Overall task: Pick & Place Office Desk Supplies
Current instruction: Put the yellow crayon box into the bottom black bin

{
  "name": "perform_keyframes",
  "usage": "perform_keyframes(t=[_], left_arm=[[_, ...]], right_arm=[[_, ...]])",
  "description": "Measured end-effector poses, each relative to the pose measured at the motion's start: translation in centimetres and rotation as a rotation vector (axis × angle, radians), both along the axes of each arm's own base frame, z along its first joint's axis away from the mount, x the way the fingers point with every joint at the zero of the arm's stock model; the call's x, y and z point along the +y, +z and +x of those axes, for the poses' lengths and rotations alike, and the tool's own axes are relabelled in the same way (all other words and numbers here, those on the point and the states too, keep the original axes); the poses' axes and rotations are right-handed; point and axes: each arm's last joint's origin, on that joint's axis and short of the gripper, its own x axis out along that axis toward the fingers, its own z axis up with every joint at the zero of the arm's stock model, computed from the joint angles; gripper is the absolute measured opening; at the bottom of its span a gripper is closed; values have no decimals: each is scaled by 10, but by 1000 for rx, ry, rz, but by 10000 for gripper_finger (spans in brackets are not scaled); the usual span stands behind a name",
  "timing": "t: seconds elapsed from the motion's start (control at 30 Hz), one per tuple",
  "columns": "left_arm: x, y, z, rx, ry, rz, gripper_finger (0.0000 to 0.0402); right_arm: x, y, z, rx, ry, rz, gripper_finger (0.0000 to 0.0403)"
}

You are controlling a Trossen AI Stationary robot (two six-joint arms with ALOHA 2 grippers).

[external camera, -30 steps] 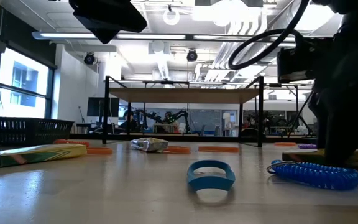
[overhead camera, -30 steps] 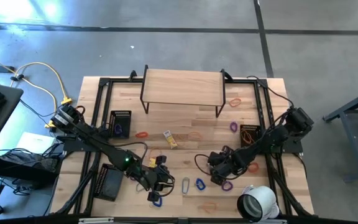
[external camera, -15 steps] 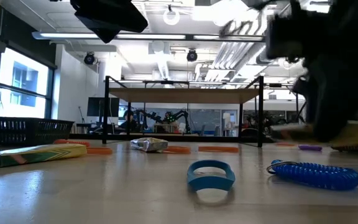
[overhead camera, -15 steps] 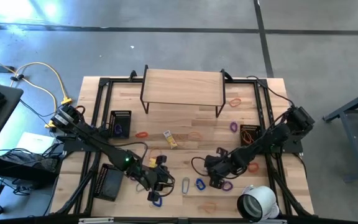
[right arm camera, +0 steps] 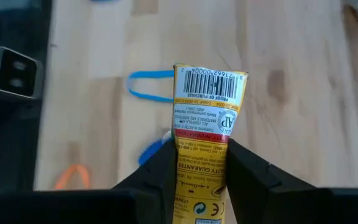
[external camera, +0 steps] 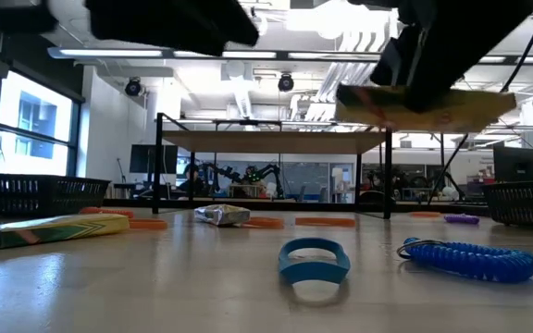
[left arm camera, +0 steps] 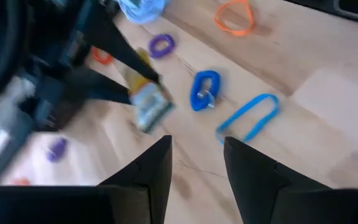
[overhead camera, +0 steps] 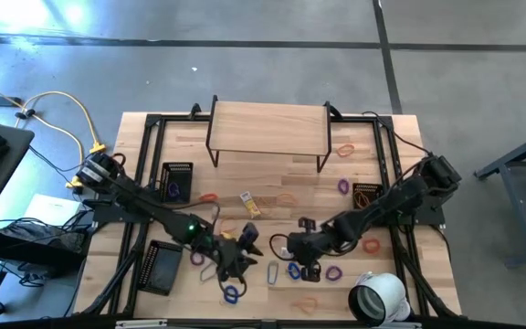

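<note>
My right gripper (right arm camera: 199, 152) is shut on a yellow-and-white packet (right arm camera: 207, 106). It hangs over the near middle of the table (overhead camera: 301, 251), above a blue loop (overhead camera: 293, 270) and beside a light-blue oval band (overhead camera: 273, 272). In the low view the packet (external camera: 424, 106) floats high above the tabletop. My left gripper (left arm camera: 197, 143) is open and holds nothing. It hovers just to the left (overhead camera: 243, 249), facing the packet (left arm camera: 148, 102). A second packet (overhead camera: 250, 205) lies flat farther back. A purple loop (overhead camera: 333, 271) and an orange band (overhead camera: 307, 303) lie flat near the front edge. My right gripper pinches the packet between its two fingers (right arm camera: 166, 171) around its middle. The barcode end (right arm camera: 209, 81) sticks out forward past the fingertips. The packet is lifted clear of the table and lies roughly level in the low view.
A large white rounded object (overhead camera: 377, 297) stands at the near right corner. Black mesh baskets sit at the left (overhead camera: 176, 181) and right (overhead camera: 365, 196). A wooden shelf (overhead camera: 268, 128) spans the far side. A blue coil (external camera: 470, 259) and a blue loop (external camera: 314, 259) lie near the front.
My right gripper has risen from the tabletop and moved toward the table's left, carrying the packet from resting low at the right to hanging clear above the table. My left gripper has shifted slightly toward the right and far side.
</note>
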Motion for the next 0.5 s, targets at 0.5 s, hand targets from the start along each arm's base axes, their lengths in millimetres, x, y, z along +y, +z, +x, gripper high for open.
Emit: perform_keyframes(t=[0.5], left_arm=[[-1,7,4,-99,-40,93,139]], right_arm=[[-8,18,24,-206,122,169,102]])
